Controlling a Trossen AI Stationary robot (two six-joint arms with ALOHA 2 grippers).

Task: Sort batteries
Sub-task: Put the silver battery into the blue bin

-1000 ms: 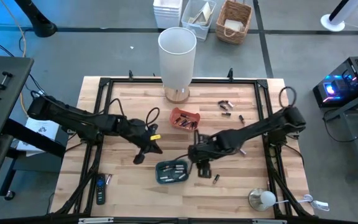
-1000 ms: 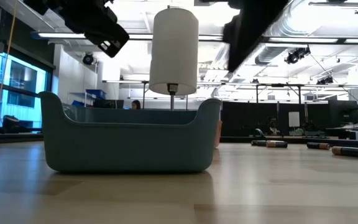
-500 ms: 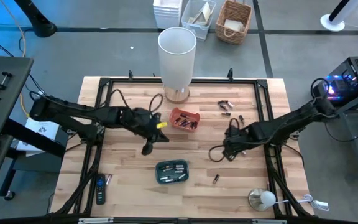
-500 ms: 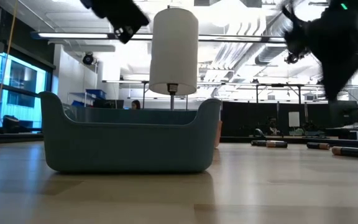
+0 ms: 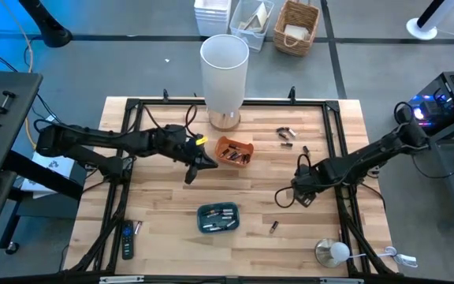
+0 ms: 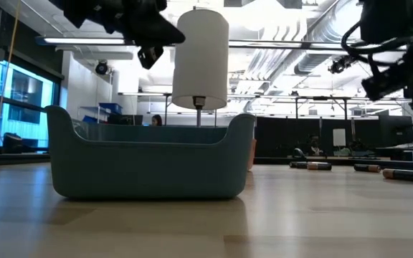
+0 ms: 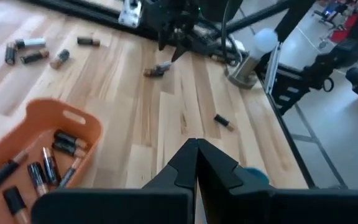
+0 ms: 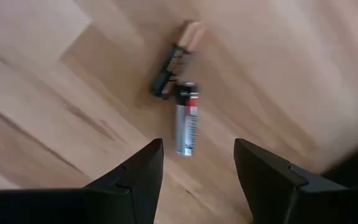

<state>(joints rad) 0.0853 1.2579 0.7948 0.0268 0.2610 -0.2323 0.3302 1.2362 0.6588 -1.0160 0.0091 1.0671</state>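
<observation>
Dark and copper-ended batteries lie in an orange tray (image 5: 233, 151) (image 7: 42, 149), and silvery ones in a teal tray (image 5: 217, 218) (image 6: 149, 161). Loose batteries lie flat on the wood at the far right (image 5: 284, 135) and near the teal tray (image 5: 273, 227). My left gripper (image 5: 199, 162) (image 7: 196, 149) hovers just left of the orange tray, shut, with nothing visible between its fingers. My right gripper (image 5: 300, 192) (image 8: 197, 144) is open above a silvery battery (image 8: 187, 118) and a copper-ended battery (image 8: 173, 62) that lie side by side on the table.
A tall white lamp (image 5: 225, 75) stands at the far edge, behind the orange tray. A small bulb lamp (image 5: 331, 252) sits at the near right corner and a black remote (image 5: 127, 241) at the near left. A black frame (image 5: 132, 126) rims the table.
My right gripper has swung from just right of the teal tray toward the table's right edge and now hangs over two loose batteries. My left gripper has moved toward the far edge and rightward, up to the orange tray.
</observation>
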